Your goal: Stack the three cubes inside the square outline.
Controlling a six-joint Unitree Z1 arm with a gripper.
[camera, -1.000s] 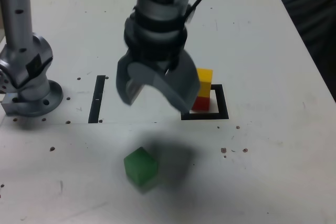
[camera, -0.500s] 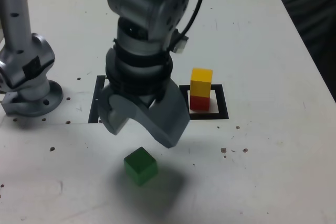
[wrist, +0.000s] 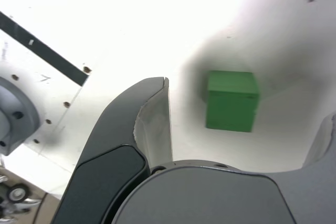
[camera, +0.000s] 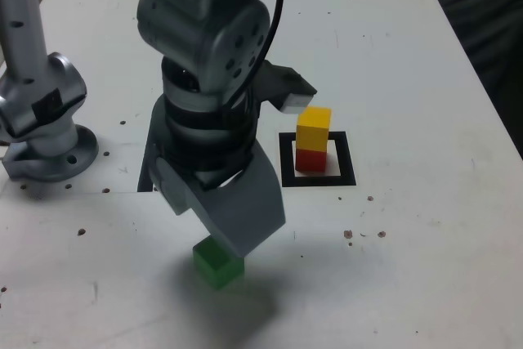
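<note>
The arm's hand hangs low over the green cube, which sits alone toward the near edge of the white worktop, well apart from the other two. From the wrist view the hand is spread wide, one dark curved finger on one side of the green cube and the edge of the other finger just showing on the far side, with bare worktop between each finger and the cube. Nothing is gripped. In the exterior view the big grey finger covers the cube's upper back corner, so I cannot tell from there how close it is.

Further back, toward the exterior view's right, the yellow cube rests squarely on the red cube, and that pair stands inside the square outline, near its front left corner, with white showing at the right.

A thin black strip lies on the worktop near the arm's round grey base, at the exterior view's left. The worktop is speckled with small dark spots.
</note>
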